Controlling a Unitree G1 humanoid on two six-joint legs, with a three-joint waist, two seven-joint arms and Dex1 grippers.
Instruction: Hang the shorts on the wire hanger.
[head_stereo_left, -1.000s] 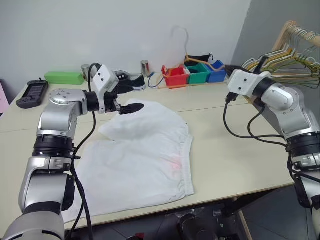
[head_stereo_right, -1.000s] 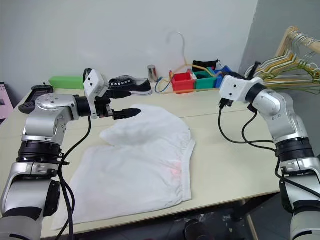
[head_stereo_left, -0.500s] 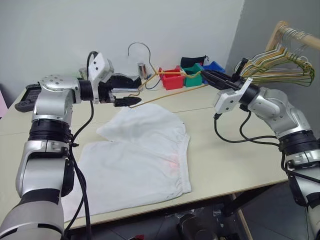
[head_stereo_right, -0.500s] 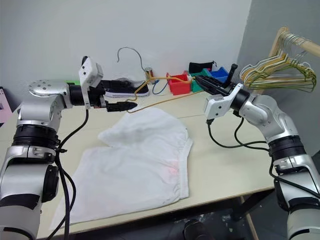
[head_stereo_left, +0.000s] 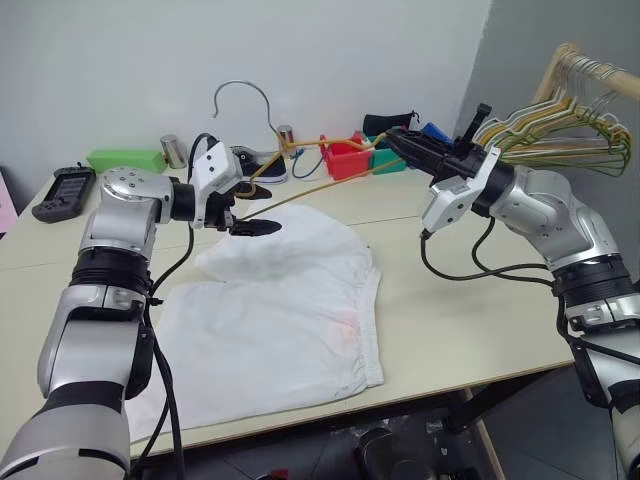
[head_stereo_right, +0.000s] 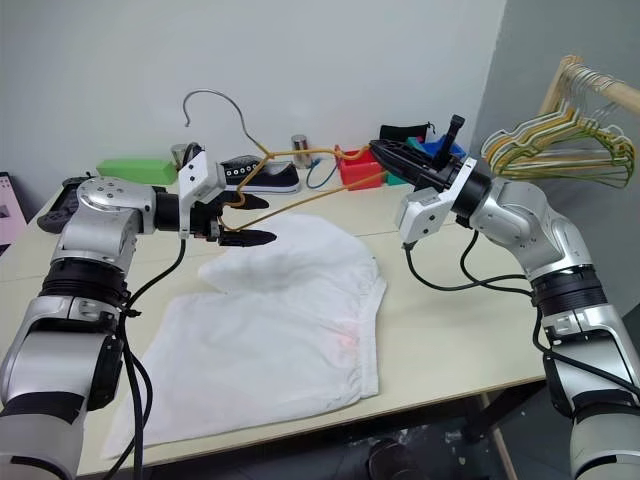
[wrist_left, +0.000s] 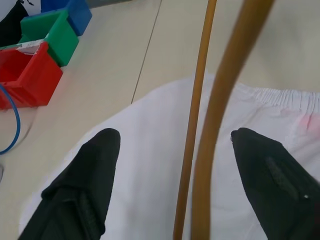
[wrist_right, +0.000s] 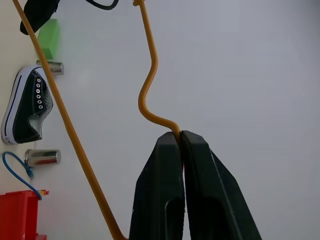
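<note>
A: What do the right gripper's (wrist_right: 180, 137) 2 black fingers hold?

B: They are clenched on the thin yellowish-tan wire hanger (head_stereo_left: 330, 182), pinching one end of it. The hanger is carried above the table (head_stereo_left: 470, 300), its hook (head_stereo_left: 240, 100) raised toward the wall and its long bar slanting down to the left gripper (wrist_left: 170, 145).

A: And the left fingers (wrist_left: 92, 165)?

B: Spread apart, with both hanger wires running through the gap between them. Neither finger visibly touches the wire, so no grasp by this gripper is shown.

A: Where are the large white soft cloth shorts (head_stereo_left: 280, 310)?

B: Flat on the table, directly under the left gripper, with the gathered waistband toward the right arm and the small neon orange-red tag (head_stereo_left: 348, 325) near it. No part of the cloth is on the hanger.

A: How far along is the task?

B: Judged early: the hanger is lifted and brought over the shorts. Threading the shorts onto it, or draping them over the bar, is still to do.
</note>
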